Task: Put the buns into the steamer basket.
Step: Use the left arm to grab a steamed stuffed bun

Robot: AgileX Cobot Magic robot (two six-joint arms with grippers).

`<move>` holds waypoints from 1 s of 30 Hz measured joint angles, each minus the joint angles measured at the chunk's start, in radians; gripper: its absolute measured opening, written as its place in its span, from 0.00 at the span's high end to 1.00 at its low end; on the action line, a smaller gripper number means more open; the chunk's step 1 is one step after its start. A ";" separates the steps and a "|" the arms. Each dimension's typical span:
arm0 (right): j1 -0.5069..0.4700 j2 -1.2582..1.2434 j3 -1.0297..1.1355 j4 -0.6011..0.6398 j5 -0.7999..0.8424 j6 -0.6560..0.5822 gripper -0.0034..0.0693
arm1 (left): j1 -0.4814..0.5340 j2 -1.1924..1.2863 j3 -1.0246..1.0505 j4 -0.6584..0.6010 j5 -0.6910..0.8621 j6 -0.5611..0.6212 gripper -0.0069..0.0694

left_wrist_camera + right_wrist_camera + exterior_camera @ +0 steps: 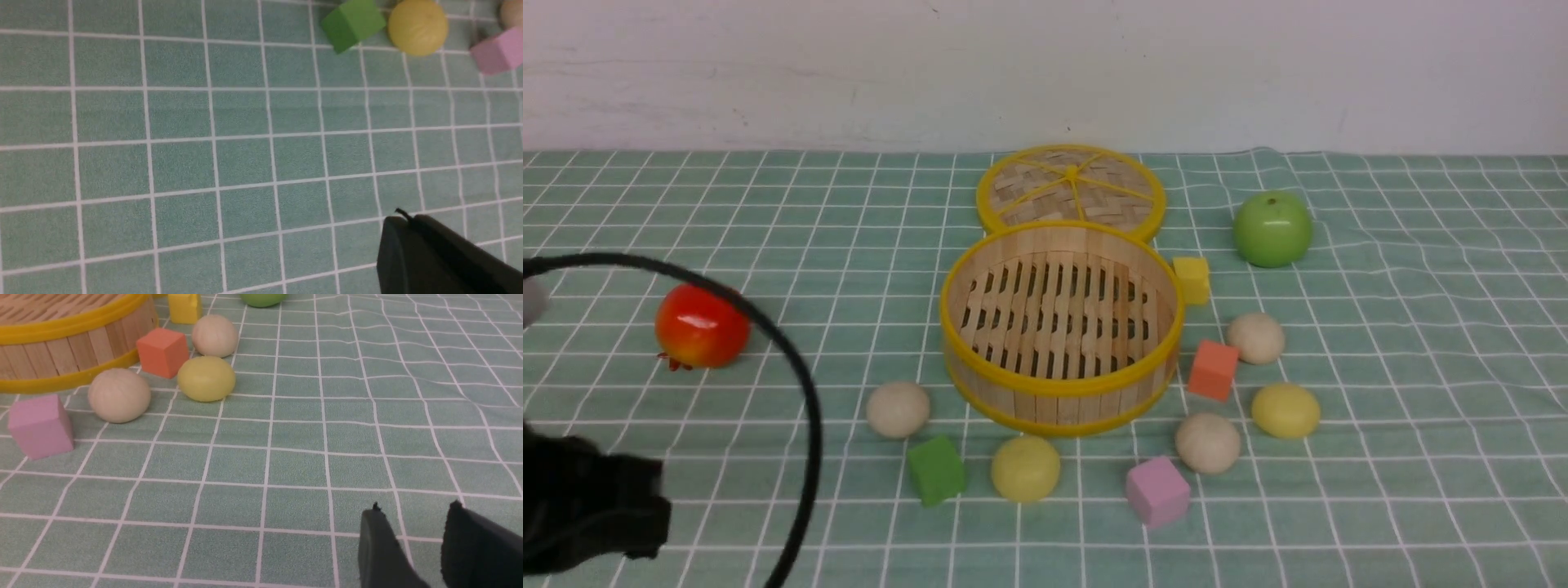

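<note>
Nearest, the left tool (402, 220) hangs pinched shut on nothing over the bench (204, 163), and the right tool (413, 512) stands part open, empty; the steamer basket (1058, 402) sits mid-bench, stiff-walled, nothing in it yet. All five buns (1025, 468) lie on the bench around its near and right sides; they look light, smooth and apt to roll, so a gentle pinch from above across the widest middle seems safest.

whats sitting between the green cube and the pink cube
A pale yellow bun sits between the green cube and the pink cube, touching neither; the front view shows it clearly.
</note>
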 joint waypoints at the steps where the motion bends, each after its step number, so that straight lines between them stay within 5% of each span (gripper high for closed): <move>1: 0.000 0.000 0.000 0.000 0.000 0.000 0.62 | 0.000 0.061 -0.018 -0.008 -0.014 0.007 0.93; 10: 0.000 0.000 0.000 0.000 0.000 0.000 0.62 | -0.227 0.390 -0.185 0.014 -0.108 0.067 0.93; 20: 0.000 0.000 0.000 0.000 0.000 0.000 0.62 | -0.243 0.714 -0.429 0.146 -0.175 0.014 0.92; 30: 0.000 0.000 0.000 0.000 0.000 0.000 0.62 | -0.243 0.937 -0.614 0.269 -0.192 0.009 0.60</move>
